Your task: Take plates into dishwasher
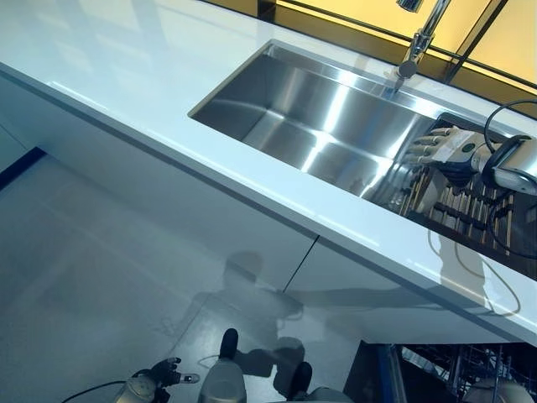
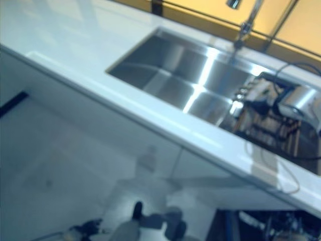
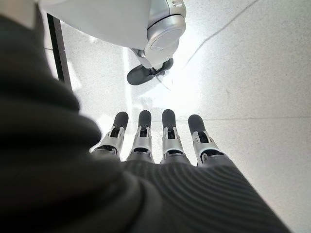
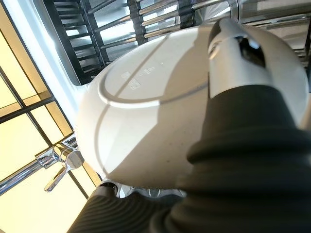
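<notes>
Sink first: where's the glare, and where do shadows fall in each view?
Left eye view: bright glare streaks run across the sink, and highlights gleam along the countertop front edge. Right wrist view: a curved shadow darkens much of the plate near the right hand. Left wrist view: a white glare patch on the floor beyond the left hand.

A white plate [image 4: 146, 126] is seen from very close, its underside with the raised foot ring turned toward the camera. The thumb of the right hand [image 4: 233, 63] is laid across its upper edge, while the other fingers are hidden behind the plate (their curl cannot be judged). Beyond the plate, a dark drying rack [image 4: 121, 24] with metal bars is shown. A chrome faucet [image 4: 58, 165] is seen past the plate's lower rim, against a yellow panelled wall [image 4: 19, 141].
</notes>
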### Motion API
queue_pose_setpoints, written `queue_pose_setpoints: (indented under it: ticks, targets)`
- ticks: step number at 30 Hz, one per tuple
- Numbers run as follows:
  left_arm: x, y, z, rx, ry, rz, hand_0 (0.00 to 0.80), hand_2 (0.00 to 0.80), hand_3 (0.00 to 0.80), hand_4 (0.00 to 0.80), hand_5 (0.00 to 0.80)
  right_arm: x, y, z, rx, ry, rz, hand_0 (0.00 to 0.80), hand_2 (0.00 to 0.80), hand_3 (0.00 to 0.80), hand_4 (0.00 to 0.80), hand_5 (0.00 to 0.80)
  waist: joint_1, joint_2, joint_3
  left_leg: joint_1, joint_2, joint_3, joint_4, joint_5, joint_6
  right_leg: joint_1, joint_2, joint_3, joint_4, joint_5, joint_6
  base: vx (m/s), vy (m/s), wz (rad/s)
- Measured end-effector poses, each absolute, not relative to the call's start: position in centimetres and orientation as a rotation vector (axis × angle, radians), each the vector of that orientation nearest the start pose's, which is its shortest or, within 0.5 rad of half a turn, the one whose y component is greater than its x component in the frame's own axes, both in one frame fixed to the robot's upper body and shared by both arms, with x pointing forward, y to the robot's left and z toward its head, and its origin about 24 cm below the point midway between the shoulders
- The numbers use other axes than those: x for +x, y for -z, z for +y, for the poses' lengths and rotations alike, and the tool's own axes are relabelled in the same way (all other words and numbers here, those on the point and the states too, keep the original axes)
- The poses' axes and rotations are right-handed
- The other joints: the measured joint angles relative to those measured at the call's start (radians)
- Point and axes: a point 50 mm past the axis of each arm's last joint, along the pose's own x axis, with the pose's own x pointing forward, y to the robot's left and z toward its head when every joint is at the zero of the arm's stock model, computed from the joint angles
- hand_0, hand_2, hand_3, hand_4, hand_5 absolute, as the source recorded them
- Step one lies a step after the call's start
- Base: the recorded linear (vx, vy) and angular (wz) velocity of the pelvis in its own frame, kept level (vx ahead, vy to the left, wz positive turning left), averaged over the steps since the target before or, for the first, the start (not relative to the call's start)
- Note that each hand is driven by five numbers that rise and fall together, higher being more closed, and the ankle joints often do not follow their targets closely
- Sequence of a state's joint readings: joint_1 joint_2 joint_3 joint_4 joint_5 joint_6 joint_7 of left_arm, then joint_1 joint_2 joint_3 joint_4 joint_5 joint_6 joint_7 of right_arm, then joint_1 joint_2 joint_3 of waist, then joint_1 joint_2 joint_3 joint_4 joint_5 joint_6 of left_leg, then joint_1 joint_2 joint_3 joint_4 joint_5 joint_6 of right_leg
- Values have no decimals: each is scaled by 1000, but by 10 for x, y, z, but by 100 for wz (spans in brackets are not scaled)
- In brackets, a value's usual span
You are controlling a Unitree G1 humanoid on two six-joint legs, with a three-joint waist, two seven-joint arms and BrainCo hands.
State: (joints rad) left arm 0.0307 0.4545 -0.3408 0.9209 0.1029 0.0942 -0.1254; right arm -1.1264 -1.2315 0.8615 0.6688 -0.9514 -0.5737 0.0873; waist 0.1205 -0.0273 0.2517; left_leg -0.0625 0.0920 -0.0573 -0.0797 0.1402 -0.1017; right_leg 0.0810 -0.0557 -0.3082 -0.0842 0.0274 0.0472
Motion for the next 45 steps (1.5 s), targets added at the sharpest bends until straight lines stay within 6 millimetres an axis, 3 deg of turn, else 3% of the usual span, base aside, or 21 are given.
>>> queue_pose_setpoints:
  ticks: [15, 16, 17, 45]
  targets:
    - [127, 129, 268, 609, 235, 1123, 0, 0, 0, 0, 0, 341, -224, -306, -2349, -489, -2, 0, 0, 0, 0, 0, -3, 4, 3, -2, 0, 1, -2, 0, 0, -4, 0, 1, 0, 0, 0, 0, 0, 0]
    - [127, 129, 268, 609, 235, 1123, 0, 0, 0, 0, 0, 341, -224, -307, -2347, -487, -2, 326, 326, 326, 326, 326, -4, 4, 4, -3, 0, 2, -2, 0, 0, -5, 0, 1, 0, 0, 0, 0, 0, 0]
    - [127, 129, 268, 609, 235, 1122, 0, 0, 0, 0, 0, 341, -223, -307, -2343, -483, -2, 800, 800, 800, 800, 800, -5, 4, 4, -3, 0, 2, -2, 0, 0, -5, 0, 1, 0, 0, 0, 0, 0, 0]
    - [133, 127, 268, 603, 221, 1098, 0, 0, 0, 0, 0, 339, -235, -318, -2328, -224, -93, 800, 800, 800, 800, 800, -52, 26, 21, -9, 5, 32, -3, 0, 0, -22, 1, 21, 0, 0, -1, -3, 3, -1]
